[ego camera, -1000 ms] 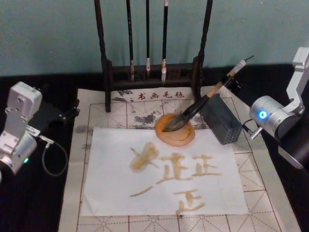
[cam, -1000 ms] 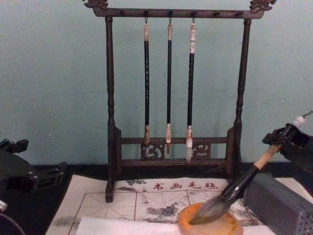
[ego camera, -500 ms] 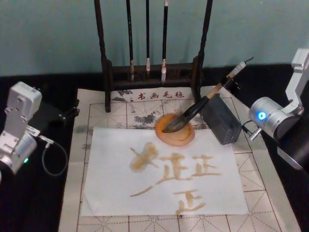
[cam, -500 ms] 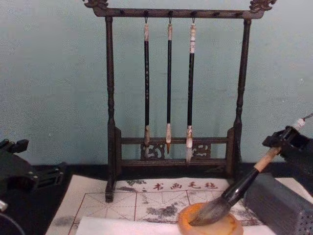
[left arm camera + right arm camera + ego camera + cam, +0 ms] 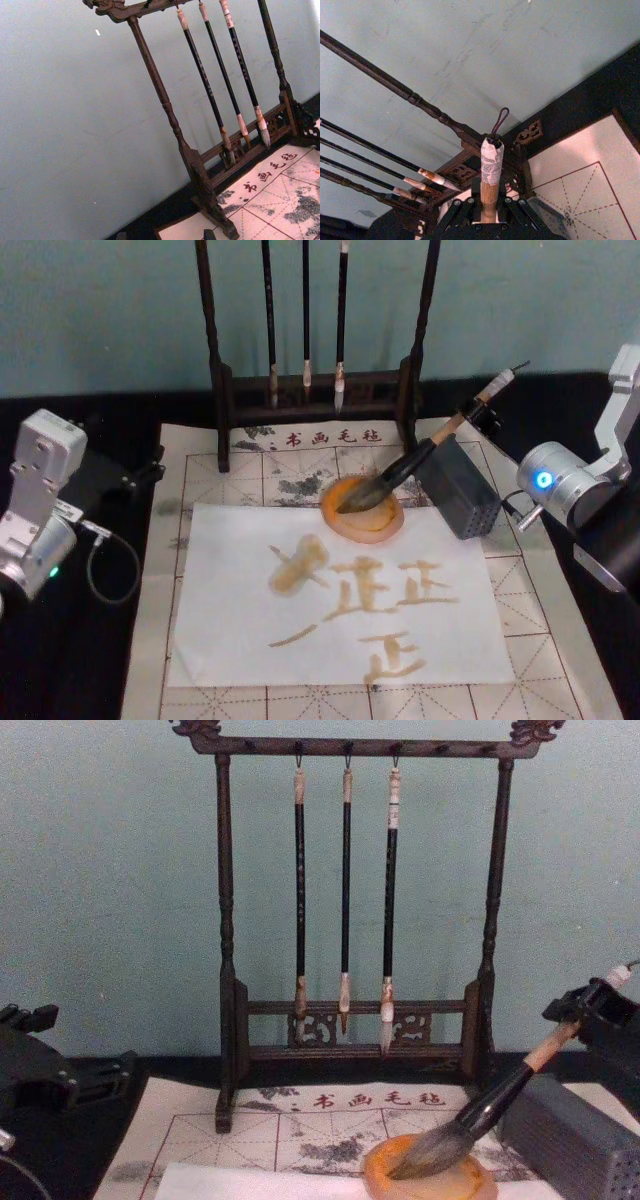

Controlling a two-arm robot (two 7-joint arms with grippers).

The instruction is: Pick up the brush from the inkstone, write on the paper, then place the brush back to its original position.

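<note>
The brush (image 5: 420,452) slants with its bushy tip down in the round orange inkstone (image 5: 345,528), its shaft passing over the grey block's corner. My right gripper (image 5: 482,416) is shut on the light wooden handle just below the white-wrapped end (image 5: 491,156). In the chest view the brush (image 5: 495,1105) leans from the inkstone (image 5: 385,1182) up to the right gripper (image 5: 590,1012). The white paper (image 5: 230,635) lies in front of the inkstone with several amber characters brushed on it. My left gripper (image 5: 140,476) is parked at the table's left, away from the mat.
A dark wooden stand (image 5: 222,380) with three thin hanging brushes (image 5: 345,890) stands behind the inkstone. A grey ribbed block (image 5: 460,488) sits right of the inkstone. A gridded felt mat (image 5: 195,475) lies under the paper. A loose cable (image 5: 112,565) loops by the left arm.
The right gripper has barely moved with the brush, and the tip still rests in the inkstone. The left arm has not moved.
</note>
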